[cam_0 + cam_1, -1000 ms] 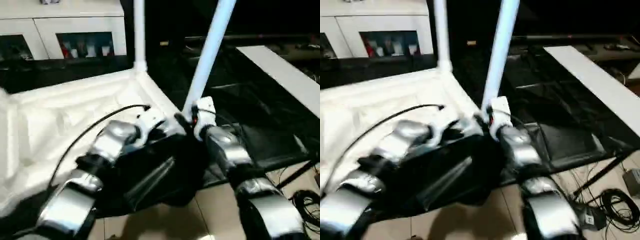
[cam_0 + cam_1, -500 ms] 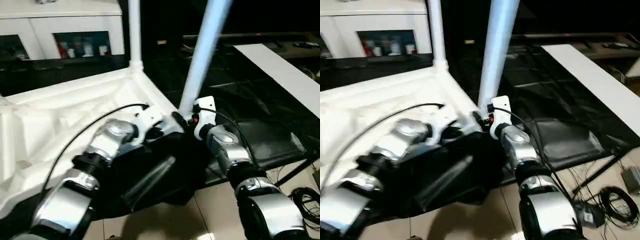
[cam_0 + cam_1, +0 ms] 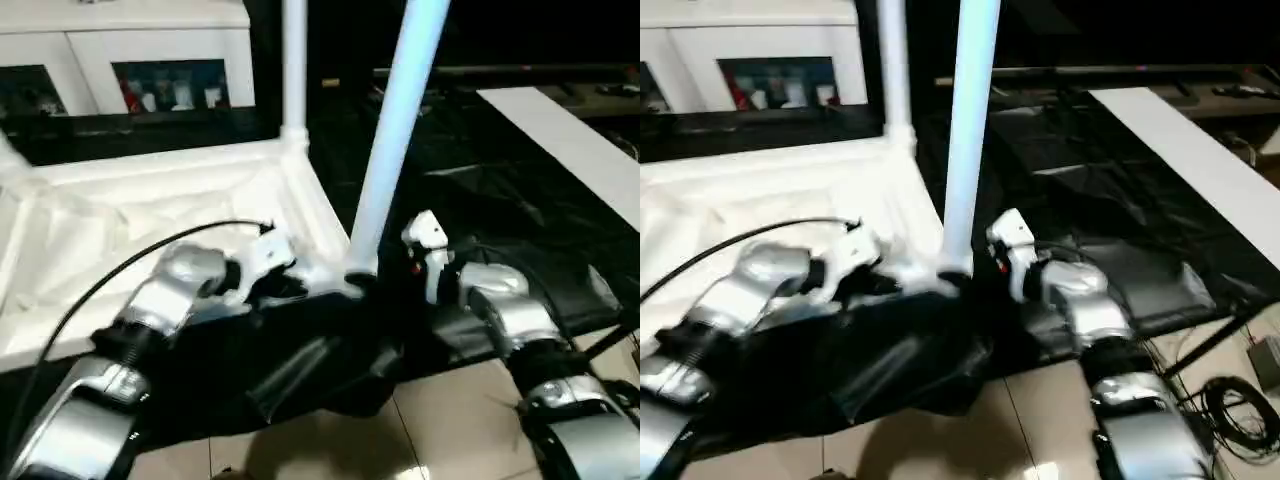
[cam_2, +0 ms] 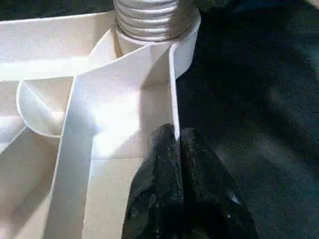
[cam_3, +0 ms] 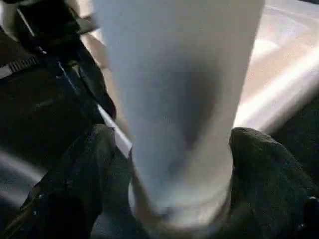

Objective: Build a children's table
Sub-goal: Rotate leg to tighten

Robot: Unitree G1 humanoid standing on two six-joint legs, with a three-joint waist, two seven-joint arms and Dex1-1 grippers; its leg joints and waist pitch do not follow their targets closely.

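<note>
The children's table top (image 3: 150, 210) lies upside down, white, ribbed side up. One white leg (image 3: 293, 60) stands in its far corner socket. A second leg (image 3: 390, 130) stands in the near corner socket (image 4: 154, 30). My left gripper (image 4: 174, 133) is shut on the thin rim just beside that socket, and it also shows from above (image 3: 300, 285). My right gripper (image 5: 182, 149) is open, with one dark finger (image 5: 94, 164) on either side of the second leg's base. Its wrist (image 3: 425, 240) sits a little to the right of the leg.
A white glass-door cabinet (image 3: 130, 60) stands at the back. A long white board (image 3: 570, 140) runs along the right. A black sheet (image 3: 300, 370) hangs under the table top's near edge. Cables (image 3: 1230, 410) lie on the tiled floor at lower right.
My right gripper has opened and its wrist has drawn back to the right of the near leg. The leg now stands straighter in its socket. The table top has shifted.
</note>
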